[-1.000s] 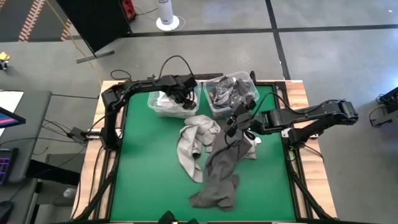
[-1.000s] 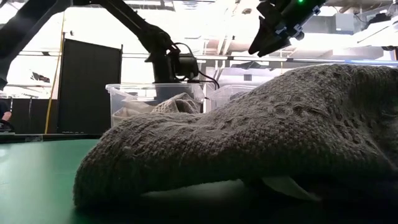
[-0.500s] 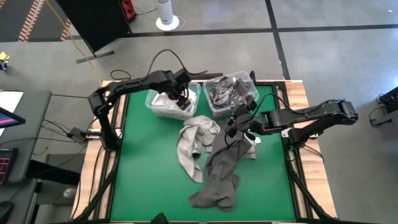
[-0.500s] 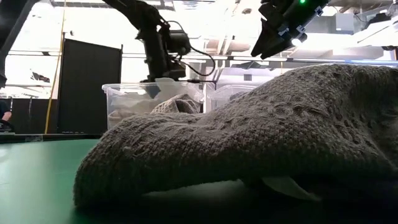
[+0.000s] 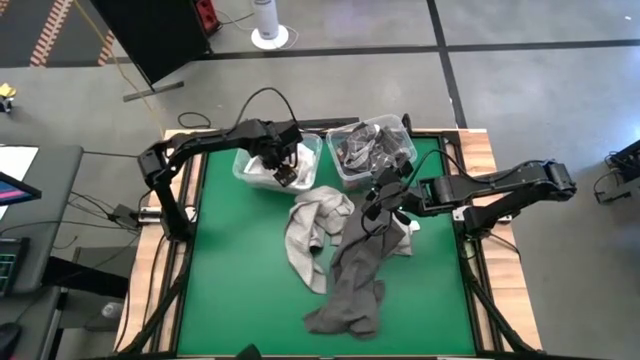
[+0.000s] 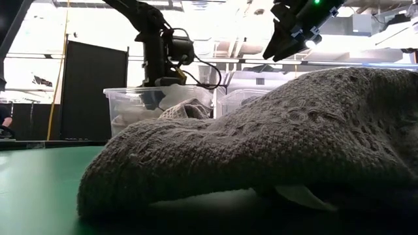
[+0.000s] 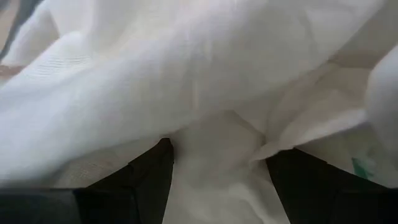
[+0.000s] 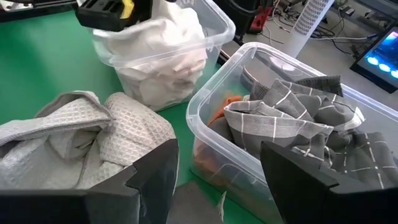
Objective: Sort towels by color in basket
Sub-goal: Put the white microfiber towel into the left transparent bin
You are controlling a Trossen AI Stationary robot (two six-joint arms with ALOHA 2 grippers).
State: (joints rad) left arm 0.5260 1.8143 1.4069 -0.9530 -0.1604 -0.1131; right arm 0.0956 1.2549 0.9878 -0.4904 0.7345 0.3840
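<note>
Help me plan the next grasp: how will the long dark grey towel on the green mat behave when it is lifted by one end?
The dark grey towel lies crumpled in folds, so it is probably floppy and will hang and trail rather than hold shape. Its thick knit weave suggests some weight and good grip. It overlaps the light grey towel, so lifting may drag that along.

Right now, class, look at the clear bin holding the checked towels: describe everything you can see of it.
The right-hand clear plastic bin is a see-through, round-cornered tub with a rolled rim and no lid, upright at the far edge of the green table. It stands close beside the bin of white towels; whether they touch is unclear. Inside, dark grey checked towels are heaped above the rim, with an orange towel beneath. The right gripper hovers in front, open, not touching it.
</note>
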